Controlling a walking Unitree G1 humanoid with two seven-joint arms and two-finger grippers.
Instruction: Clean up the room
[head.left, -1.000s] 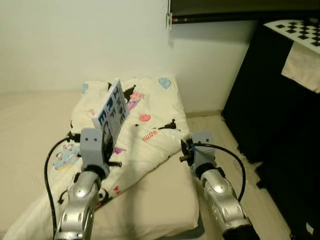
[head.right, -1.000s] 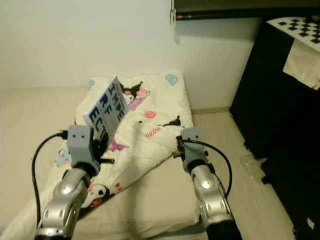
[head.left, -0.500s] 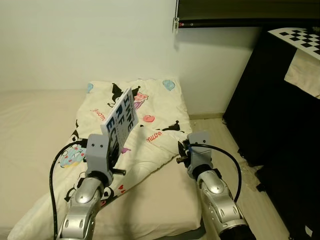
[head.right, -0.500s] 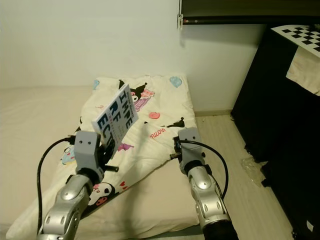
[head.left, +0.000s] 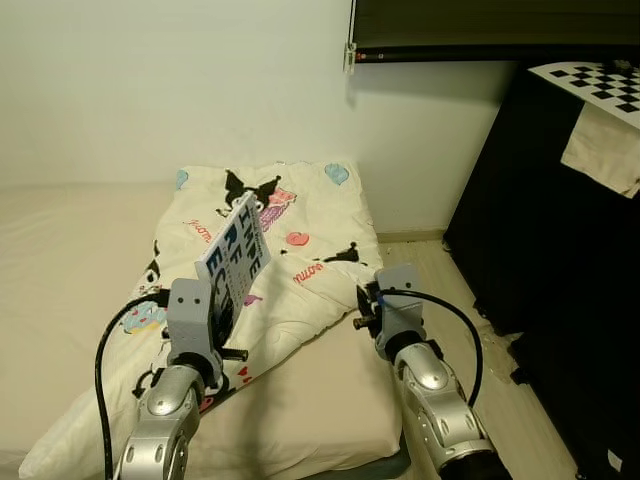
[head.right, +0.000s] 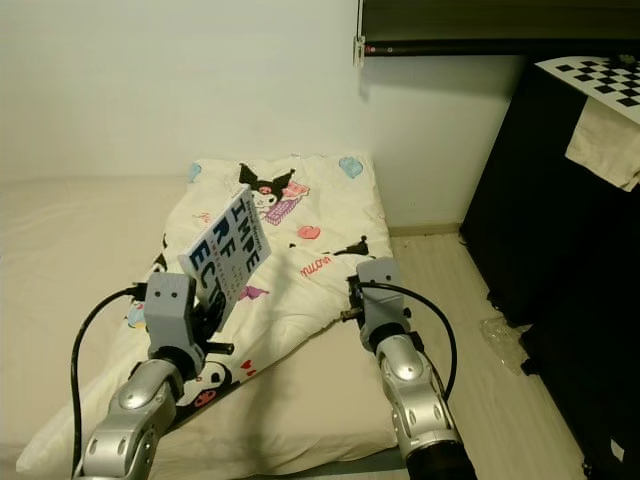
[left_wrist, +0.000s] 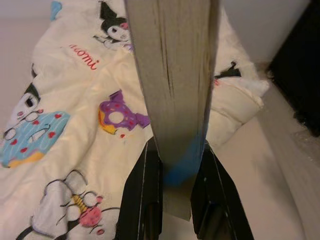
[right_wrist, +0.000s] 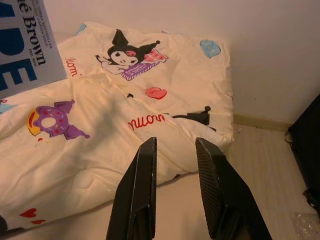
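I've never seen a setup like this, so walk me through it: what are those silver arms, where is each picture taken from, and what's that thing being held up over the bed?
These are a walking humanoid robot's two arms. Two pictures come from cameras in its head, looking down; the other two from cameras on each wrist, looking along the black fingers. The left gripper is shut on a book with big blue letters on its cover, held up over a cartoon-printed quilt that lies on a mattress. The right gripper is open, holding nothing, above the quilt's edge. A dark cabinet stands to the right.

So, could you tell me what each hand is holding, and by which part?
The left hand clamps the book across its lower edge; the right hand is open and empty.
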